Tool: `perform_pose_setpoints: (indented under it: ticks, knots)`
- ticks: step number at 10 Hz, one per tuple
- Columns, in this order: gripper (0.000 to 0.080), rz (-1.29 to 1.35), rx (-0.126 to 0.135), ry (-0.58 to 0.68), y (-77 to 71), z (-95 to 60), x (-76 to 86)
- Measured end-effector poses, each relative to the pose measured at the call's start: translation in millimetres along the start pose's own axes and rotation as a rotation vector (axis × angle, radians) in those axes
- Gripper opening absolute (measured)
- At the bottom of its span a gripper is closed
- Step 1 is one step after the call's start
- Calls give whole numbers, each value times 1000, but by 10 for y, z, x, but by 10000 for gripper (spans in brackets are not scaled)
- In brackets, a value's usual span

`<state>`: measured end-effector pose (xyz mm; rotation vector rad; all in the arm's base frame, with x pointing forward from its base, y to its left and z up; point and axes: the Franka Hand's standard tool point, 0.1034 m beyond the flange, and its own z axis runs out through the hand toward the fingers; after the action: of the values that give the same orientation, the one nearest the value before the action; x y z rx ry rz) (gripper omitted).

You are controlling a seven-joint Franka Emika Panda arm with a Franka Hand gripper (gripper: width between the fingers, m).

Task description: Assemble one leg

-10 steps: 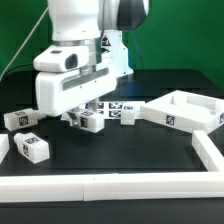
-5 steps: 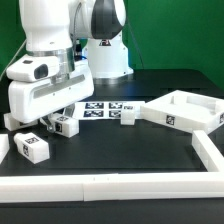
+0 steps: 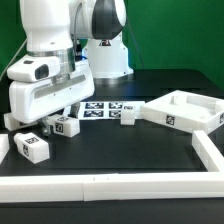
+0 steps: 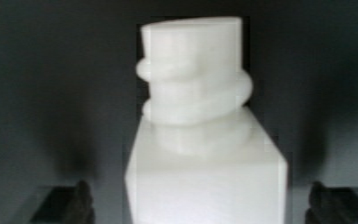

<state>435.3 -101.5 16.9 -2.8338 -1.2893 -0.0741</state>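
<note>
My gripper (image 3: pixel 63 119) is open around a leg (image 3: pixel 67 126), a small white block with a black-and-white tag, low over the black table at the exterior view's left. In the wrist view the leg (image 4: pixel 197 150) fills the middle, its round stub pointing away from the camera, with a dark finger (image 4: pixel 60 205) on each side of the block. A second leg (image 3: pixel 30 147) lies in front of the arm near the left rail. A third leg (image 3: pixel 128 116) lies by the marker board. Part of another white block (image 3: pixel 11 120) shows behind the arm.
The large white tray-like part (image 3: pixel 190 122) lies at the exterior view's right. The marker board (image 3: pixel 103 108) lies behind the gripper. White rails border the table at the front (image 3: pixel 110 186) and the right (image 3: pixel 208 150). The robot's base stands at the back.
Over the last second the arm swung to the exterior view's left, carrying the leg from near the marker board. Over the last half second the gripper moved a little and opened wider.
</note>
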Motion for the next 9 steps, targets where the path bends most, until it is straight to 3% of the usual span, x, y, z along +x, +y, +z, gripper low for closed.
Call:
perform_pose_setpoints:
  ticks: [2,4,9]
  knots:
    - [646,-29,-4,9,-311,-159,368]
    - [648,-69,-16,26,-593,-241,862]
    - [648,-80,-19,27,-588,-208,841]
